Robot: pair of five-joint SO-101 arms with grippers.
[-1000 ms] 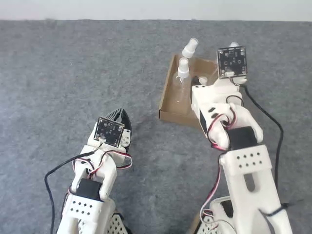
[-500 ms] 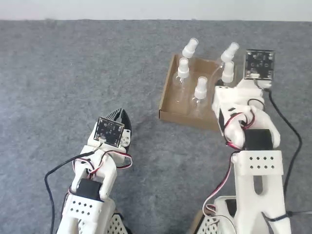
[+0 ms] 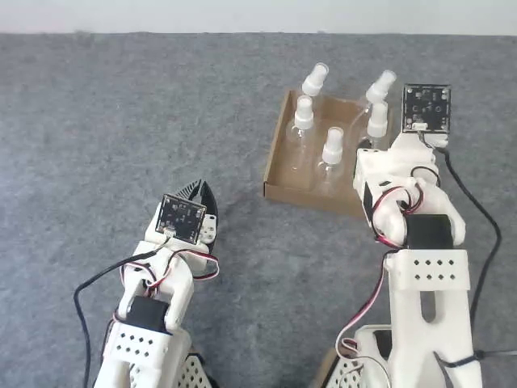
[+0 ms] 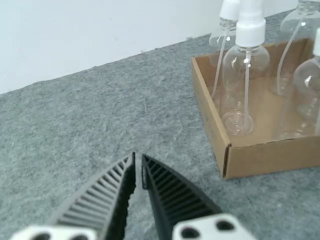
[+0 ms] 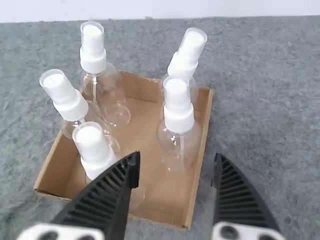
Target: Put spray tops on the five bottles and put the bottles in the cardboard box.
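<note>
Five clear bottles with white spray tops stand upright in the open cardboard box [image 3: 275,162]. In the right wrist view, two of them [image 5: 178,115] [image 5: 187,52] are on one side of the box [image 5: 200,150] and three [image 5: 93,55] [image 5: 62,97] [image 5: 92,147] on the other. My right gripper [image 5: 176,159] hangs open above the box's near edge, holding nothing. My left gripper [image 3: 198,192] hangs shut and empty above the grey mat, well left of the box. In the left wrist view its fingertips [image 4: 132,162] point toward the open mat left of the box.
Grey felt mat [image 3: 121,113] covers the table, with open room left of and in front of the box. A white wall edge [image 3: 242,16] runs along the back. The right arm's wrist camera [image 3: 426,107] stands over the mat just right of the box.
The right arm has swung right, away from above the box, uncovering the bottles on the box's right side. The left arm has stayed still.
</note>
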